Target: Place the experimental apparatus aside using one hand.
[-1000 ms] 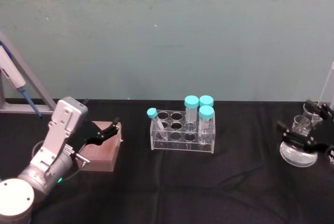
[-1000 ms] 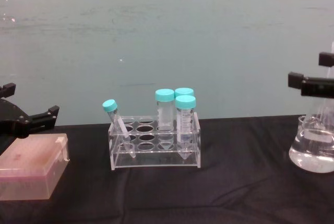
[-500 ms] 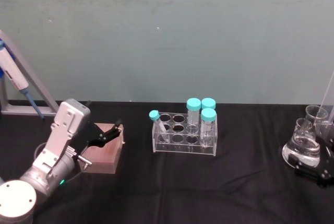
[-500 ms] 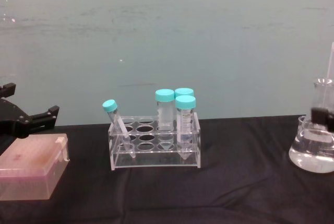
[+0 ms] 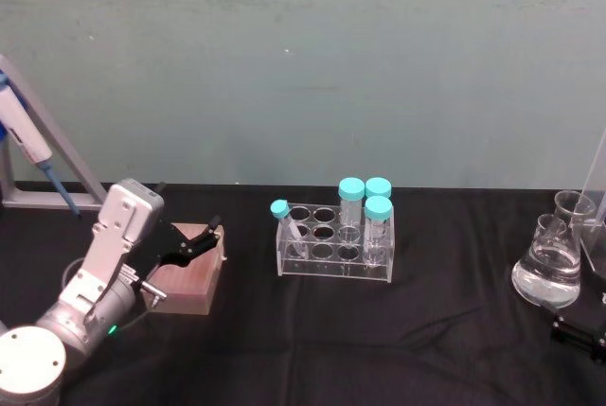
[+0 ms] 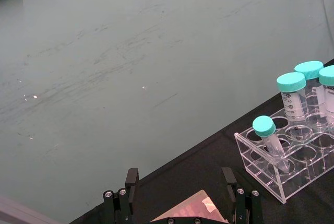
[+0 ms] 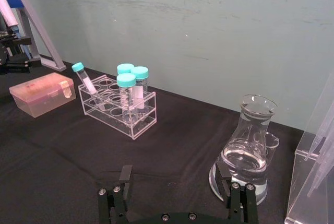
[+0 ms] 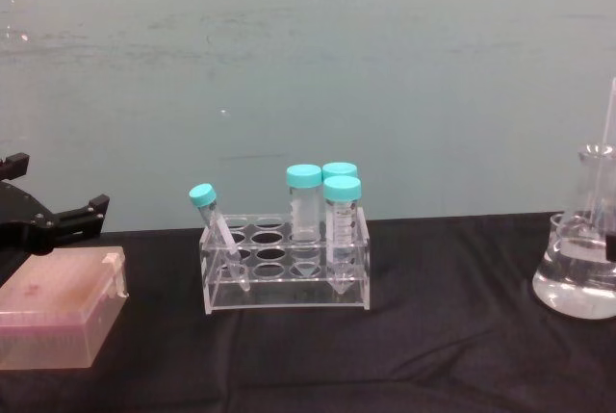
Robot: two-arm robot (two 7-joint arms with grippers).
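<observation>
Head view: my right pincer (image 5: 579, 334) sits low at the desk's (image 5: 426, 349) right edge, just in front of the conical flask (image 5: 546, 266), not touching it. My right wrist view shows its fingers (image 7: 117, 195) spread apart, empty, with the flask and a small beaker behind it beside the acrylic stand (image 7: 313, 172). My left pincer (image 5: 194, 241) hangs spread above a pink box (image 5: 185, 278).
</observation>
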